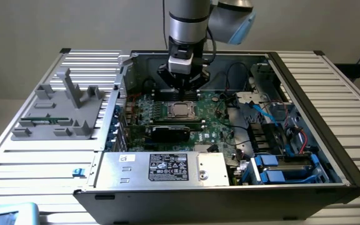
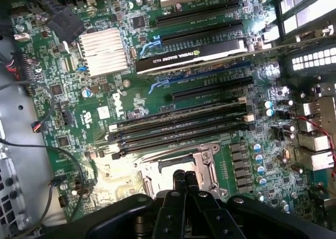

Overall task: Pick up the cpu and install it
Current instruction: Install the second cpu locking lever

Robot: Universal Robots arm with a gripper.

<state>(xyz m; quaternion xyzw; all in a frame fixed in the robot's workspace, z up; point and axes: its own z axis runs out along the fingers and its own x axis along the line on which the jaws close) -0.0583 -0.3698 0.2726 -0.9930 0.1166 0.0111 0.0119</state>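
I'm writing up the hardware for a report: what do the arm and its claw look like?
The arm is a silver-grey metal tube with a pale blue joint cap and a thin black cable running alongside. Below sits a grey wrist block, then the black claw with two slim, round-tipped black fingers on a wide black body.

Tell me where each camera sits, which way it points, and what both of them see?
Exterior view: off the arm, raised, looking down into the open black computer case; the silver-grey arm and its shut gripper show above the shiny square cpu in its socket.
Wrist view: on the wrist, facing the green motherboard; the black fingers show, pressed together over the metal socket frame.
Shared: gripper, motherboard, socket, black graphics card.
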